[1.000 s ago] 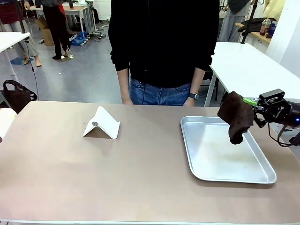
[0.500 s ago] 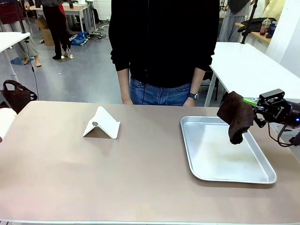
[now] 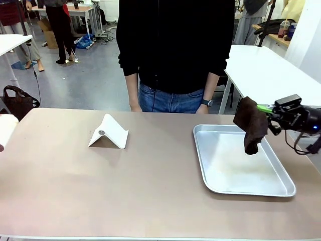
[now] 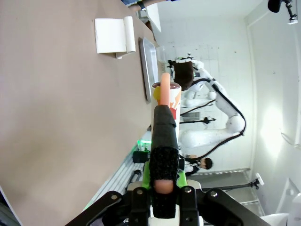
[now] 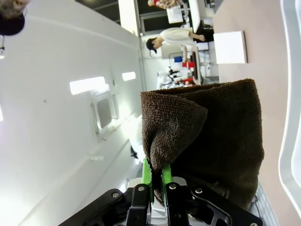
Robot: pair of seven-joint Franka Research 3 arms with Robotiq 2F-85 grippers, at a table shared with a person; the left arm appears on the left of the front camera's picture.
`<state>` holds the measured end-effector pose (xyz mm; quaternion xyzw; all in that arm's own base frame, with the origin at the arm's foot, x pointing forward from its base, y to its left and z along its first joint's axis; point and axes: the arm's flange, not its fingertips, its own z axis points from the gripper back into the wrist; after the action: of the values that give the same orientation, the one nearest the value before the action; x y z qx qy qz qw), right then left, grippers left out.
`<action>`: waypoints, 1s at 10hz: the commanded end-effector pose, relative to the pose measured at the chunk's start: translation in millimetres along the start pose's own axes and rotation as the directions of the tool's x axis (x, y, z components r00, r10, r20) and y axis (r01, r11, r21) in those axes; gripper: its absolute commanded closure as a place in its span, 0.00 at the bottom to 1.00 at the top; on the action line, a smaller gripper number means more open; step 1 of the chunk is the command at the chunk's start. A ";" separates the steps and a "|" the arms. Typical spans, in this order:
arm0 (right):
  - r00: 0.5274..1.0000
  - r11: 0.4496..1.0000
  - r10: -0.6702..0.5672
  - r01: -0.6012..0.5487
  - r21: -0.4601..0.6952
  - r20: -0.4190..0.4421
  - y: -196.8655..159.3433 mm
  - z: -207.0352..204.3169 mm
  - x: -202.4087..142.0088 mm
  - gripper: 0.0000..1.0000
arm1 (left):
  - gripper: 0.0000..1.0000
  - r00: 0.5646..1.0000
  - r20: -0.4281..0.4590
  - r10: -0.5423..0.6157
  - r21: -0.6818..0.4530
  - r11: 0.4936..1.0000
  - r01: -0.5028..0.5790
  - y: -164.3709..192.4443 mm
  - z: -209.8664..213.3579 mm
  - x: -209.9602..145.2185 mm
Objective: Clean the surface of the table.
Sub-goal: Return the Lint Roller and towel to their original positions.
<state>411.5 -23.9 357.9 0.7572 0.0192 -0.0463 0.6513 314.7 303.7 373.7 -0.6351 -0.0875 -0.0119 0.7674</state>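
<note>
The table [image 3: 125, 186] has a taupe-brown top and runs across the front view. My right gripper [image 3: 261, 107] comes in from the right, shut on a dark brown cloth [image 3: 251, 125] that hangs over the far right part of a silver tray [image 3: 200, 150]. In the right wrist view the green pads [image 5: 146, 174] pinch a fold of the cloth [image 5: 211, 136]. My left gripper [image 4: 164, 113] is shut on a white lint roller [image 4: 168, 100] with coloured print, off the table's [image 4: 56, 117] left end. A white shape [image 3: 5, 130] shows at the picture's left edge.
A white folded stand [image 3: 109, 132] sits left of the middle of the table. A person in a black top [image 3: 175, 50] stands at the far edge with both hands low. A white table [image 3: 266, 70] stands behind on the right.
My right gripper has shifted slightly with the cloth still hanging from it. Nothing else has moved.
</note>
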 end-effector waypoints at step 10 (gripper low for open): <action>0.970 0.878 0.222 -0.157 -0.452 0.095 -74.6 -207.4 42.6 0.90 | 0.78 0.993 -0.073 -0.092 0.460 0.880 0.116 -187.0 -289.8 53.7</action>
<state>453.2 183.5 313.1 0.5975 -0.0759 -0.0297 0.7977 362.7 -1.7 509.7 -0.4503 -0.1096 -0.0507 0.8847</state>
